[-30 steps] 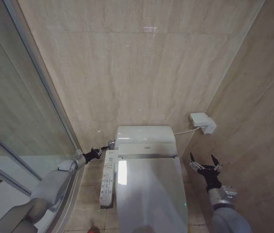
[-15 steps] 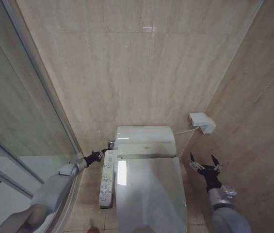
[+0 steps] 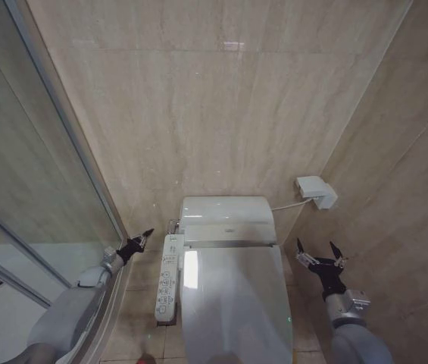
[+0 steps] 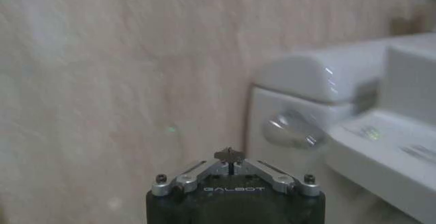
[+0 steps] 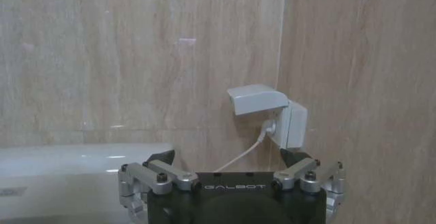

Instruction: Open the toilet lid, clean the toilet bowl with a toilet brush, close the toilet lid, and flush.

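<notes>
The left gripper [image 3: 139, 240] has drawn back from the silver round flush knob [image 4: 291, 129] on the side of the tank: half a second ago its tips sat just beside the knob, and now a gap lies between them. Its fingers are pinched together at the tips. In the left wrist view the knob stands ahead of the closed tips and off to one side, apart from them.

The right gripper [image 3: 320, 258] has not moved; it hovers beside the bowl with its two fingers spread wide.

One large glossy white oval plastic toilet lid [image 3: 232, 303] lies shut over one elongated white ceramic toilet bowl [image 3: 285, 318], between the two grippers. One narrow white button panel [image 3: 166, 282] sits just inward of the left gripper. One white wall socket cover [image 3: 316, 189] hangs beyond the right gripper.
</notes>
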`<state>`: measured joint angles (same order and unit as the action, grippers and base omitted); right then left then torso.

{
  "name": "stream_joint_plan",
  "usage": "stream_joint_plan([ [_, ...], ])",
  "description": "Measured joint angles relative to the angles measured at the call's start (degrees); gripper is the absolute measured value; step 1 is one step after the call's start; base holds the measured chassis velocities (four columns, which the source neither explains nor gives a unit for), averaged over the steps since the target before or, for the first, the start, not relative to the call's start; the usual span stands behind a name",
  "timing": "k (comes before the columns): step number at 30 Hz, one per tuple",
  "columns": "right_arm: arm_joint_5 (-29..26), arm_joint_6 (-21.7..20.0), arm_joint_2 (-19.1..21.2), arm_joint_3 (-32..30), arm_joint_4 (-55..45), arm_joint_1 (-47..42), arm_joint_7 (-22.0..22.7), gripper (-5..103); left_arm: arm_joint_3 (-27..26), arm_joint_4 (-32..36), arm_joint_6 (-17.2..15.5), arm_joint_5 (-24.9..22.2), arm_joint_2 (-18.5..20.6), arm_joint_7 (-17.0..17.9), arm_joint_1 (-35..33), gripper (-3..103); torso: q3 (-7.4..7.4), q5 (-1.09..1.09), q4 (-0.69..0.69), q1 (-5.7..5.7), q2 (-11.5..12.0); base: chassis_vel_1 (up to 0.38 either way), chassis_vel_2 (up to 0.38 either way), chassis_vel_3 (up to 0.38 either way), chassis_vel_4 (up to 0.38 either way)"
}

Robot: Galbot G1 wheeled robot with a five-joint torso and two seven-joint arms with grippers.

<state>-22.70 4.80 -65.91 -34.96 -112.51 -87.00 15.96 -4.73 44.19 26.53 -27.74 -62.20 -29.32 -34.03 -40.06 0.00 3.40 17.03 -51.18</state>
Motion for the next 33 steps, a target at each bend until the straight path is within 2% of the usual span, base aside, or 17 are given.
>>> stream_joint_plan([
  [2,0.0,0.0,0.0,0.0,0.0,0.0,0.0,100,-1.09,2.51,-0.44,-0.9,0.15,3.54,-0.65,0,0.0,-0.01,0.02,0.0,0.0,0.0,0.0,0.0,0.0],
  [4,0.0,0.0,0.0,0.0,0.0,0.0,0.0,100,-2.11,5.53,-1.81,-1.86,0.21,9.12,-1.3,0,0.0,0.0,0.02,0.0,0.0,0.0,0.0,0.0,0.0],
  [5,0.0,0.0,0.0,0.0,0.0,0.0,0.0,100,-2.11,5.53,-1.81,-1.86,0.21,9.12,-1.3,0,0.0,0.0,0.02,0.0,0.0,0.0,0.0,0.0,0.0],
  [8,0.0,0.0,0.0,0.0,0.0,0.0,0.0,100,-3.17,10.81,-5.1,-3.45,0.11,19.11,-2.51,0,0.0,0.0,0.01,0.0,0.0,0.0,0.0,0.0,0.0],
  [9,0.0,0.0,0.0,0.0,0.0,0.0,0.0,100,-3.41,12.44,-6.06,-3.78,0.04,21.24,-2.87,0,0.0,0.0,0.0,0.0,0.0,0.0,0.0,0.0,0.0],
  [10,0.0,0.0,0.0,0.0,0.0,0.0,0.0,100,-3.41,12.44,-6.06,-3.78,0.04,21.24,-2.87,0,0.0,0.0,0.0,0.0,0.0,0.0,0.0,0.0,0.0],
  [13,0.0,0.0,0.0,0.0,0.0,0.0,0.0,100,-4.09,19.63,-9.65,-4.11,-0.06,27.56,-5.14,0,0.0,0.01,0.02,0.0,0.0,0.0,0.0,0.0,0.0],
  [14,0.0,0.0,0.0,0.0,0.0,0.0,0.0,100,-4.09,19.63,-9.65,-4.11,-0.06,27.56,-5.14,0,0.0,0.01,0.02,0.0,0.0,0.0,0.0,0.0,0.0],
  [18,0.0,0.01,0.0,0.0,-0.01,0.0,0.0,100,-4.19,29.62,-16.24,-4.08,0.01,36.36,-9.64,0,0.0,0.01,0.01,0.0,0.0,0.0,0.0,0.0,0.0],
  [19,0.0,0.01,0.0,0.0,-0.01,0.0,0.0,100,-4.19,29.62,-16.24,-4.08,0.01,36.36,-9.64,0,0.0,0.01,0.01,0.0,0.0,0.0,0.0,0.0,0.0],
  [20,0.0,0.0,0.0,0.0,-0.01,0.0,0.0,100,-4.31,31.13,-17.11,-4.02,0.01,37.55,-10.53,5,0.0,0.0,0.0,0.0,0.0,0.0,0.0,0.0,0.0],
  [22,0.0,0.0,0.0,0.0,-0.01,0.0,0.0,100,-5.02,34.25,-18.59,-3.93,-0.02,39.91,-12.52,5,0.0,0.01,0.01,0.0,0.0,0.0,0.0,0.0,0.0],
  [24,0.0,0.0,0.0,0.0,0.0,0.0,0.0,100,-5.64,35.82,-19.14,-3.9,0.11,40.18,-13.82,5,0.0,0.01,0.01,0.0,0.0,0.0,0.0,0.0,0.0],
  [27,0.0,0.0,0.0,0.0,0.0,0.0,0.0,100,-6.6,37.53,-19.01,-3.88,0.82,38.12,-15.51,5,0.0,-0.01,0.01,0.0,0.0,0.0,0.0,0.0,0.0],
  [28,0.0,0.0,0.0,0.0,-0.01,0.0,0.0,100,-7.28,38.24,-18.51,-3.68,1.34,36.81,-16.38,32,0.0,0.01,0.01,0.0,0.0,0.0,0.0,0.0,0.0],
  [33,0.0,0.0,0.0,0.01,0.0,0.0,0.0,100,-10.47,41.74,-16.94,-3.53,3.64,32.84,-20.26,32,0.0,0.01,0.01,0.0,0.0,0.0,0.0,0.0,0.0],
])
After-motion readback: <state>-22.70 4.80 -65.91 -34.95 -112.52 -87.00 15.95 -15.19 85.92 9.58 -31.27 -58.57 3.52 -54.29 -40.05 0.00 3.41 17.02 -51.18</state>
